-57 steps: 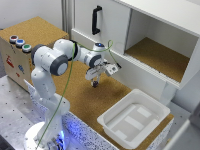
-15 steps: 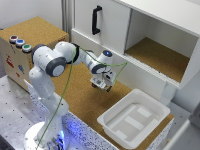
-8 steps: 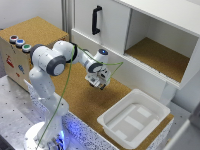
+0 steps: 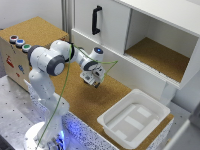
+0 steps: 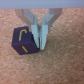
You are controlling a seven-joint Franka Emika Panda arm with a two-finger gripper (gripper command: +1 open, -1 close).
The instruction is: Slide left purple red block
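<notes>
The purple red block [image 5: 23, 41] is seen on the cork surface [image 4: 107, 102], right against the gripper [image 5: 41, 44], whose fingers are pinched narrow with nothing held. It's basically a cube, so no long axis can be made out; one corner is turned toward the wrist camera.

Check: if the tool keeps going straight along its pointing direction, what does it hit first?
Most likely the cork tabletop. In the wrist view the tool points down at it, with the purple red block right beside one finger, apparently touching; depth unclear.
</notes>
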